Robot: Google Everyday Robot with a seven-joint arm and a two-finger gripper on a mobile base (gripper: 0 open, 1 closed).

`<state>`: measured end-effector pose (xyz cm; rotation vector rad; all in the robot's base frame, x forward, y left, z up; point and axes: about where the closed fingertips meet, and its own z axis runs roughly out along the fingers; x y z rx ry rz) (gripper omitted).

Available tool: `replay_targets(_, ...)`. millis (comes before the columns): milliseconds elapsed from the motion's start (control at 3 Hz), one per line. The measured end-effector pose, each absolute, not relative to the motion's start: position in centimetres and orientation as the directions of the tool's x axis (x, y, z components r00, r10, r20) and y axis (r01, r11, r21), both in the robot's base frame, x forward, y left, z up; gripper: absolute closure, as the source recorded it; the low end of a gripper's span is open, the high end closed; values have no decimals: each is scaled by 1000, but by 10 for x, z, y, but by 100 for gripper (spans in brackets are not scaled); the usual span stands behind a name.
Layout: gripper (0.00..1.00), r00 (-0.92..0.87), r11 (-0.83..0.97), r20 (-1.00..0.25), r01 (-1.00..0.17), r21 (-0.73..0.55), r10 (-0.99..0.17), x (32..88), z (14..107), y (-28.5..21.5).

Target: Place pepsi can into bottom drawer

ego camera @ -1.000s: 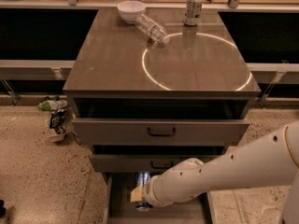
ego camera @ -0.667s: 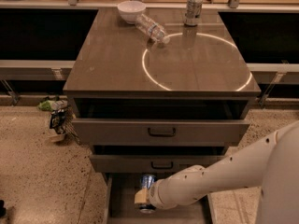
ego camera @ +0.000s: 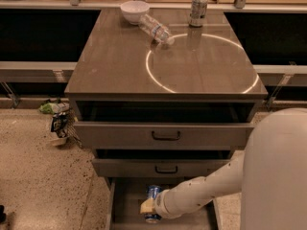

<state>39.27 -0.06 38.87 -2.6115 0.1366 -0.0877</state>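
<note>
A robot's hand [ego camera: 150,207] hangs low inside the open bottom drawer [ego camera: 125,211] at the foot of the cabinet [ego camera: 165,99], pinching the pepsi can [ego camera: 154,191] around its middle so that the blue body shows both above and below the grip. The white arm [ego camera: 204,195] comes in from the cabinet's right front corner and runs under the two upper drawers [ego camera: 120,134], both pulled partly out. That low, sideways reach looks like the only clear way to the lowest tray. The can is over the grey floor of the drawer near its front, and whether its base already touches that floor cannot be told. It seems to be gripped mid-body to keep it steady and leave its lower end free to meet the floor. By the look of it the placing is nearly done, with letting go and drawing back to come. On the cabinet's top surface [ego camera: 110,66], at the far edge, a white bowl [ego camera: 134,10], a clear bottle [ego camera: 156,29] lying on its side and a silver can [ego camera: 198,9] stand well out of the arm's way.
</note>
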Motion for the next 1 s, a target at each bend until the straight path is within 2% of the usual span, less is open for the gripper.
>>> replay_targets(667, 100, 992, -846, 26, -94, -524, -127, 389, 367, -6)
replay_targets(1000, 100, 992, -818, 22, -93, -568, -128, 390, 320, -21)
